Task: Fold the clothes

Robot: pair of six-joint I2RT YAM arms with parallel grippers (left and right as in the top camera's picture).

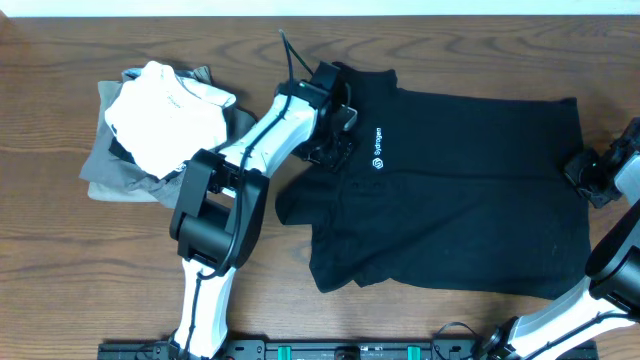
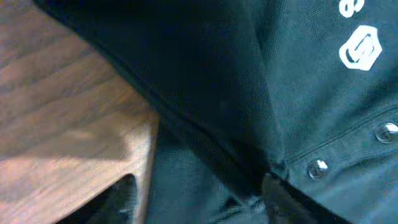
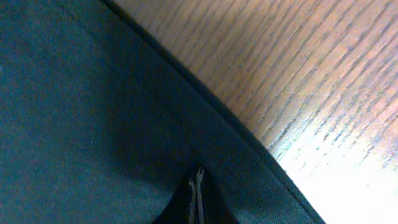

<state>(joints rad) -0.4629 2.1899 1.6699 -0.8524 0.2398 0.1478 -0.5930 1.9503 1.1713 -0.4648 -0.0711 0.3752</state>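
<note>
Overhead, the black polo shirt (image 1: pixel 450 190) is seen spread over the centre and right of the table (image 1: pixel 60 260), long axis left to right across the frame, collar leftward. The left gripper (image 1: pixel 335 143) is set at the collar end, the right gripper (image 1: pixel 585 178) at the hem (each nearer its own end). In the left wrist view cloth, placket buttons (image 2: pixel 319 168), the logo and bare table are shown, and the fingers are apart. In the right wrist view the fingers (image 3: pixel 186 208) are pressed together at the hem edge.
</note>
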